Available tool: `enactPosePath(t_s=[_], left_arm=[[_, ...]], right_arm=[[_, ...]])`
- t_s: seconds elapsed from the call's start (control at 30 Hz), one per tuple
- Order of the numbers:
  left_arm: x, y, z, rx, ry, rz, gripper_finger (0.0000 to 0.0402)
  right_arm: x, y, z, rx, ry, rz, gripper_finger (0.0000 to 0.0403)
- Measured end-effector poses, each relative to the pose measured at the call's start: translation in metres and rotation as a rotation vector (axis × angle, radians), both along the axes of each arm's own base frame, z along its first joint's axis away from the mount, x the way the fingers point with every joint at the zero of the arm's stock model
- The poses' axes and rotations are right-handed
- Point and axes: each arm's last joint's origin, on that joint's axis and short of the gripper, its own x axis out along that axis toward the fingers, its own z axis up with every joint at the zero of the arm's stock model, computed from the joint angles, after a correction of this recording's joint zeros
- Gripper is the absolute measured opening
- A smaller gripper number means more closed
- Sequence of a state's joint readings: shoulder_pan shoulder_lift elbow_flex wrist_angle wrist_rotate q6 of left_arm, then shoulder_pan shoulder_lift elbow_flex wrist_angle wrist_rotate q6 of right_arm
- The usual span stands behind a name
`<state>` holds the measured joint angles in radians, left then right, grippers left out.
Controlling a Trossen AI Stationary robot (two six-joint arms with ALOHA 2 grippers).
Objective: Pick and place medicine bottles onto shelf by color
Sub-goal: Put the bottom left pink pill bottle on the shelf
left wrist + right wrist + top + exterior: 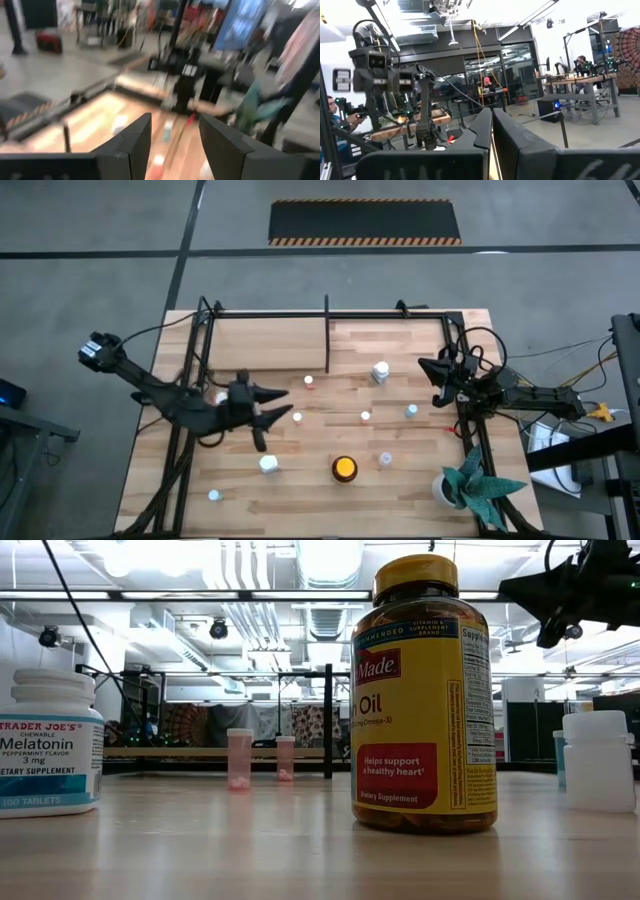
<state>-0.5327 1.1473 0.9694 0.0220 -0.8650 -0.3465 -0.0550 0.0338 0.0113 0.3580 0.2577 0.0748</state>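
Note:
Small medicine bottles stand upright on the table: a white one [380, 370], white-capped pink ones [308, 380] [298, 417] [365, 416], pale blue ones [411, 411] [385, 459] [213, 495], another white one [268, 464] and the amber jar [344, 468] [425, 690]. The shelf [265, 340], a black frame with a wooden board and a divider post [327, 335], stands at the far side. My left gripper [285, 404] [175, 135] is open and empty high above the table. My right gripper [422, 365] [491, 125] is shut and empty, right of the white bottle.
A white pot with a green plant [455, 485] stands at the near right corner. In the low view a white melatonin bottle [45, 745], two pink vials [240, 758] and a white bottle [598, 760] stand around the amber jar. Cables trail at the right arm's base [560, 395].

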Motion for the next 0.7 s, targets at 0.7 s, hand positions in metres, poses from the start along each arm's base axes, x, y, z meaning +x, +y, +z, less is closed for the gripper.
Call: enactPosePath(t_s=[0.7], left_arm=[[0.061,0.020,-0.128,0.031,0.735,-0.116,0.0219]], right_arm=[[0.000,0.000,-0.001,-0.007,0.013,-0.003,0.0009]])
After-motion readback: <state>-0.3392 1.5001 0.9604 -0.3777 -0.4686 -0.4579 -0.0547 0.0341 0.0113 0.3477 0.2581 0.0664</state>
